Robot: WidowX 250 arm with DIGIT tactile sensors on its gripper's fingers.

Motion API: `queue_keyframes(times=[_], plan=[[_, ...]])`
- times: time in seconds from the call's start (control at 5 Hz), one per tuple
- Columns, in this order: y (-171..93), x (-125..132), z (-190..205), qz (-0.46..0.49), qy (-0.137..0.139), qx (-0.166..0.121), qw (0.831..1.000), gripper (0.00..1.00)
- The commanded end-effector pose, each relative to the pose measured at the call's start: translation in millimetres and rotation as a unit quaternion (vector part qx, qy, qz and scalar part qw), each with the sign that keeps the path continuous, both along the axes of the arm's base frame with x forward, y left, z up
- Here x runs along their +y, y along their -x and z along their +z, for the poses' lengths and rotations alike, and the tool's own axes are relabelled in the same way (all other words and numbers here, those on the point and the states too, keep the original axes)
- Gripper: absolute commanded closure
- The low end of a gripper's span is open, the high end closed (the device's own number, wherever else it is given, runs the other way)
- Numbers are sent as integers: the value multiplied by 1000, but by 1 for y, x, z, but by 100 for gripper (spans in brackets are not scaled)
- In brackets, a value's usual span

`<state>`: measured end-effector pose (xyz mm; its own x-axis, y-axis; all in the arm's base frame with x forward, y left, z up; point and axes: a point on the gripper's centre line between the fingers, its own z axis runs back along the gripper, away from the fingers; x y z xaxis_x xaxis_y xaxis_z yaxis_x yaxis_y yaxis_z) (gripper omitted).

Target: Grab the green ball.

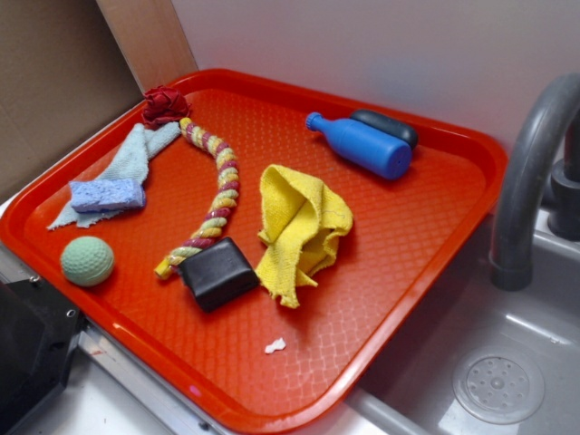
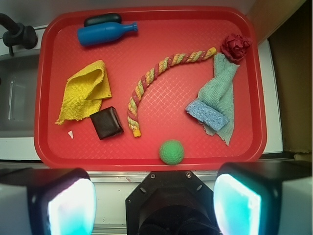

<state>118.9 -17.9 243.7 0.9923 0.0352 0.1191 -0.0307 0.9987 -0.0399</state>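
Beside a grey sink, a red plastic tray [image 2: 49,73] holds clutter. The dimpled mint-green ball [image 2: 171,152] sits alone near its front edge, reachable. The gripper [image 2: 152,205] hovers, jaws spread, empty.

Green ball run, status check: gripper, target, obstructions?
Gripper open, empty, off the tray. Green ball alone at the tray's near edge, untouched. Blue sponge and rope toy nearby, neither blocking.
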Motion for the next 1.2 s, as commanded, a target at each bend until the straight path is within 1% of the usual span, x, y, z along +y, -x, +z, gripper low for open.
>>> queue_keyframes(times=[0.0, 0.2, 0.4, 0.6, 0.8, 1.0], plan=[[0, 0, 0, 0, 0, 0, 1000, 0], [-8, 10, -50, 20, -34, 38, 998, 0], [1, 35, -99, 43, -79, 54, 995, 0], [12, 43, -149, 9, -82, 35, 996, 0], [16, 44, -199, -27, -69, 32, 997, 0], [6, 29, -212, -62, -45, 23, 997, 0]])
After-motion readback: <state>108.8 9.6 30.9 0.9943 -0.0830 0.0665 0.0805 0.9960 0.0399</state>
